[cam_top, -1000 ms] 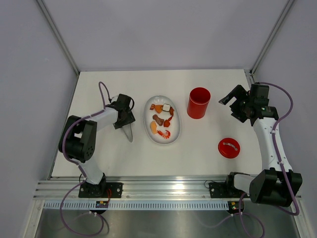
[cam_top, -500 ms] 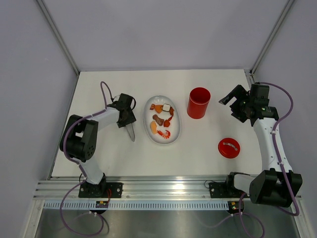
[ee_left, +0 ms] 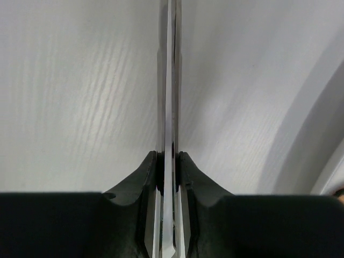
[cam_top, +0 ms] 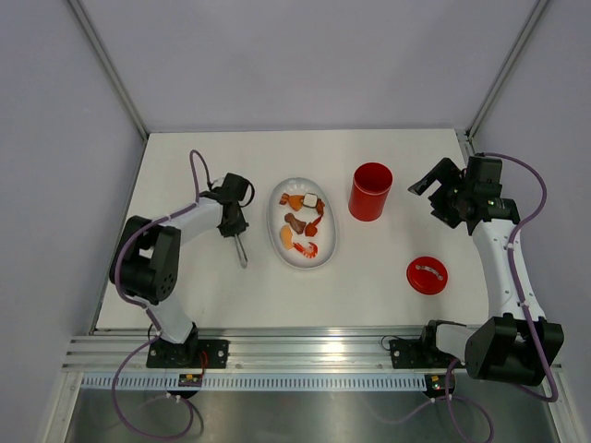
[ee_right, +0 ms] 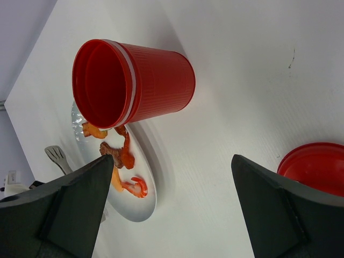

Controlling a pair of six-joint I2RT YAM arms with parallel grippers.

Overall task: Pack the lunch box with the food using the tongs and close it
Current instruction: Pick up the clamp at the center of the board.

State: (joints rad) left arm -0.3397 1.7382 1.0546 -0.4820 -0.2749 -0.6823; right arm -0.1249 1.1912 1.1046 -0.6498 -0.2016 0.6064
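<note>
The silver tongs [cam_top: 240,249] lie left of the plate, squeezed flat, their two arms [ee_left: 169,80] pressed together and running straight ahead in the left wrist view. My left gripper [cam_top: 235,224] is shut on the tongs near their joined end. The food [cam_top: 302,225], orange, red, brown and one white-topped piece, lies on the white oval plate [cam_top: 280,245]. The red lunch box [cam_top: 370,191] stands open right of the plate, its inside [ee_right: 102,83] showing nothing. Its red lid [cam_top: 427,275] lies on the table. My right gripper [cam_top: 445,192] hangs open at the far right, holding nothing.
Grey walls with metal posts close in the white table at the back and both sides. An aluminium rail with both arm bases runs along the near edge. The plate's rim [ee_left: 336,180] shows at the right edge of the left wrist view.
My left gripper has closed on the tongs, squeezing their spread arms into one thin line. The right arm, lunch box, lid and food have not moved.
</note>
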